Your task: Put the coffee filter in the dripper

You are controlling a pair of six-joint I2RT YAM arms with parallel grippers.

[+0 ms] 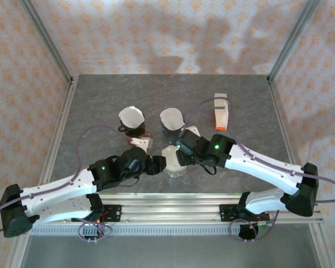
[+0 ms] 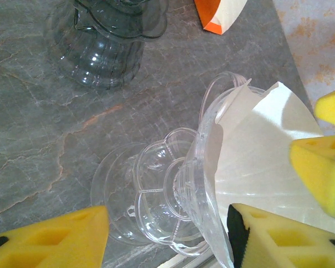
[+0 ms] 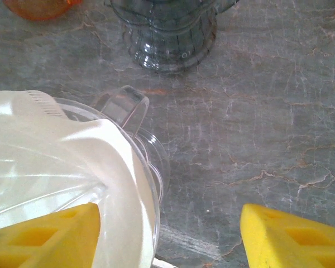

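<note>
L gripper [image 1: 158, 165]: jaws spread astride tilted clear ribbed plastic dripper [image 2: 167, 195]; clamped or not, can't tell. In it sits white paper cone filter [image 2: 262, 162], edge proud of rim. R gripper [image 3: 168, 223] spread, one pad on paper. Steady dripper, press filter flush w/ wall, no creasing.

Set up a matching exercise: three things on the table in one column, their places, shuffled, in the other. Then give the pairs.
Things
1. clear dripper
2. grey dripper
3. orange-and-white packet

Places
A. back right
B. front centre
C. centre, behind another dripper

Pairs: 1-B; 2-C; 3-A
</note>
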